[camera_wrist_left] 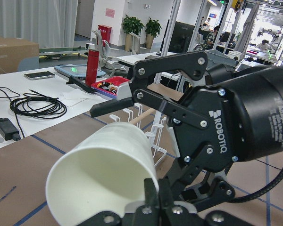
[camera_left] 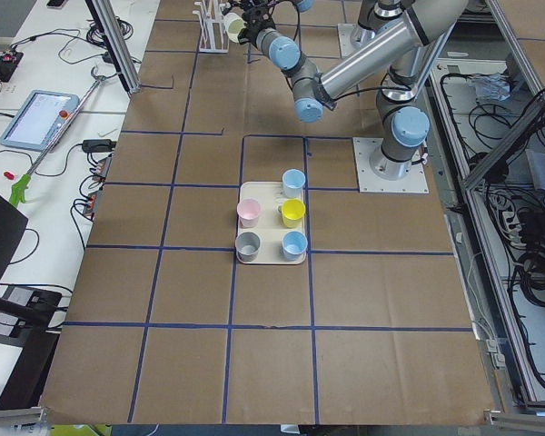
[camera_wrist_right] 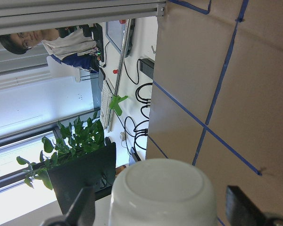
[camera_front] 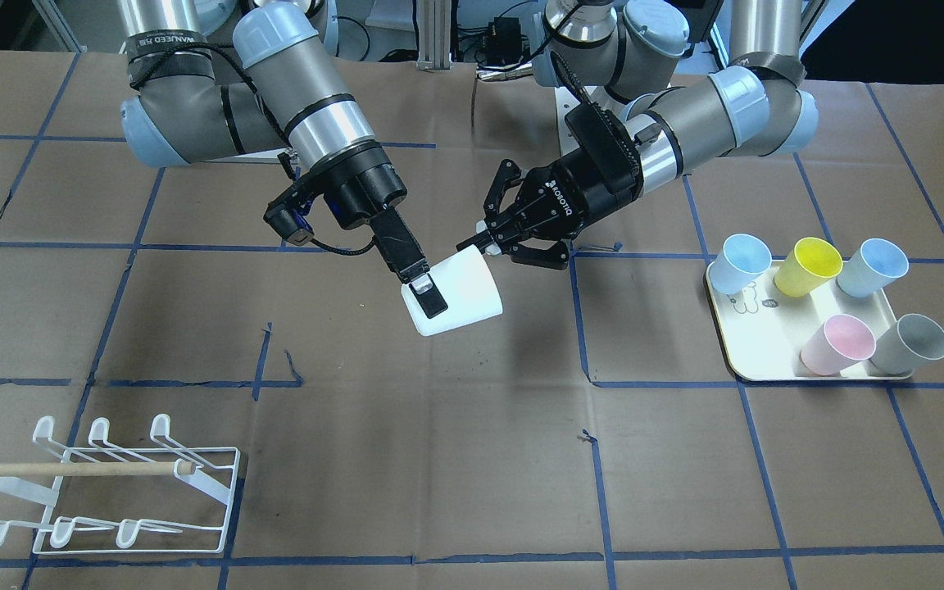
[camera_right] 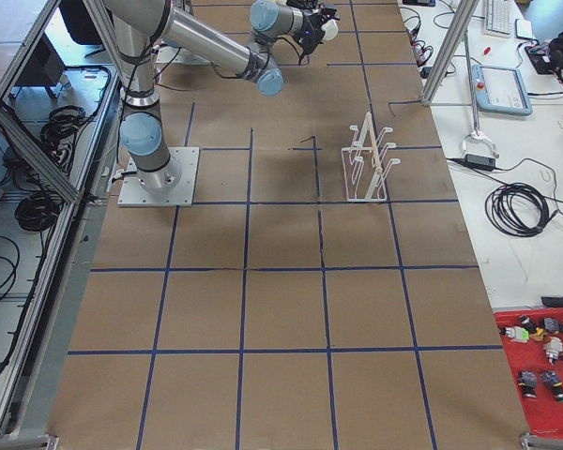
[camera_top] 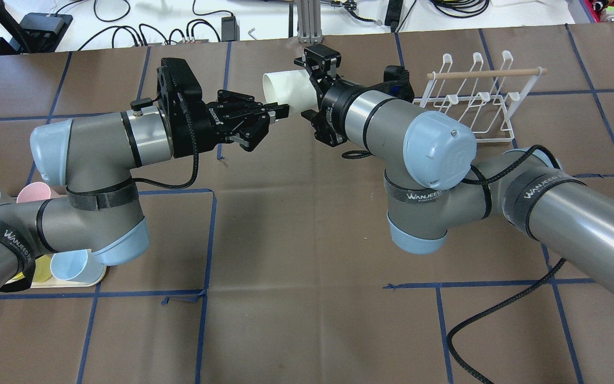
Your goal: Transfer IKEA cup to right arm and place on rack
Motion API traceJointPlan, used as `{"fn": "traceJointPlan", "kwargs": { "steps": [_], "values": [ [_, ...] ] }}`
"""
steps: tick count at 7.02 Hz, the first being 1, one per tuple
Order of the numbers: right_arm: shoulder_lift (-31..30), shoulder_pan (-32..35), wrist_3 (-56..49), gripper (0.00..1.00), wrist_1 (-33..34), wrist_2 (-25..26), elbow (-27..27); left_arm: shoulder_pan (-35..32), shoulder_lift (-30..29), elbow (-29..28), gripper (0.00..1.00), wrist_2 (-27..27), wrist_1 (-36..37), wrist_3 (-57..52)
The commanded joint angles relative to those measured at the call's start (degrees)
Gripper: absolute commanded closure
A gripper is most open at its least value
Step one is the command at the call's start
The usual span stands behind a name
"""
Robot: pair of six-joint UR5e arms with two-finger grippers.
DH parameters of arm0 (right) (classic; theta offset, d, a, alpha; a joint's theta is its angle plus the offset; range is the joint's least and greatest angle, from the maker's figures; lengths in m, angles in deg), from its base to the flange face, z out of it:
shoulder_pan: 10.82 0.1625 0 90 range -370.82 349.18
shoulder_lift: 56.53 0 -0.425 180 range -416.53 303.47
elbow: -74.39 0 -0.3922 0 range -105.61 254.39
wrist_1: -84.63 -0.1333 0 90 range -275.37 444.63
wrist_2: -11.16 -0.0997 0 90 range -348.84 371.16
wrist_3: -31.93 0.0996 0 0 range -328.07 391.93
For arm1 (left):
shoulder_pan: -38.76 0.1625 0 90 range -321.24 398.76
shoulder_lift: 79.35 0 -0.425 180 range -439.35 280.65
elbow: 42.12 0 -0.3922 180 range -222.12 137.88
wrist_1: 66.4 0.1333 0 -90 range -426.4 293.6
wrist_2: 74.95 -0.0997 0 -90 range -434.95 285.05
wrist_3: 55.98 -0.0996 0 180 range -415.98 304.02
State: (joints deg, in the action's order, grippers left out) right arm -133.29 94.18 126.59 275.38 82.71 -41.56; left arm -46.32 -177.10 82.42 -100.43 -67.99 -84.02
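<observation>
A white cup [camera_front: 464, 291] hangs on its side above the table's middle, also in the overhead view [camera_top: 288, 88]. My left gripper [camera_front: 472, 240], with thin linkage fingers, is shut on the cup's rim [camera_top: 280, 109]. The cup's open mouth faces the left wrist camera [camera_wrist_left: 104, 179]. My right gripper [camera_front: 423, 307], with flat bar fingers, straddles the cup's base end. In the right wrist view [camera_wrist_right: 160, 207] a small gap shows between each finger and the cup [camera_wrist_right: 162, 188], so it is open. The white wire rack [camera_front: 111, 483] stands on the robot's right side [camera_top: 472, 101].
A cream tray [camera_front: 746, 360] on the robot's left side holds several coloured cups: pale blue, yellow, pink and grey. Both arms reach over the table's middle, far side. Blue tape lines grid the brown table cover. A person shows far off in the right wrist view.
</observation>
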Motion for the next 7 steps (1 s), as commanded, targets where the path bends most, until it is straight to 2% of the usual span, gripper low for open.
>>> {"fn": "traceJointPlan", "kwargs": {
  "steps": [1, 3, 4, 6, 7],
  "values": [
    [0.03, 0.03, 0.0, 0.17, -0.03, -0.09, 0.02, 0.0, 0.02, 0.0, 0.94, 0.0, 0.01, 0.0],
    [-0.06, 0.03, 0.0, 0.28, -0.03, -0.09, 0.02, 0.0, 0.1, -0.09, 0.93, 0.0, 0.01, 0.0],
    [-0.15, 0.03, -0.09, 0.29, -0.03, -0.09, 0.11, 0.0, 0.19, -0.18, 0.91, 0.0, 0.01, 0.09],
    [-0.23, 0.03, -0.17, 0.38, -0.03, -0.18, 0.02, 0.0, 0.19, -0.53, 0.8, -0.17, 0.01, 0.09],
    [-0.23, 0.03, -0.17, 0.4, -0.03, -0.27, 0.02, 0.0, 0.45, -0.62, 0.67, -0.7, 0.01, 0.09]
  ]
}}
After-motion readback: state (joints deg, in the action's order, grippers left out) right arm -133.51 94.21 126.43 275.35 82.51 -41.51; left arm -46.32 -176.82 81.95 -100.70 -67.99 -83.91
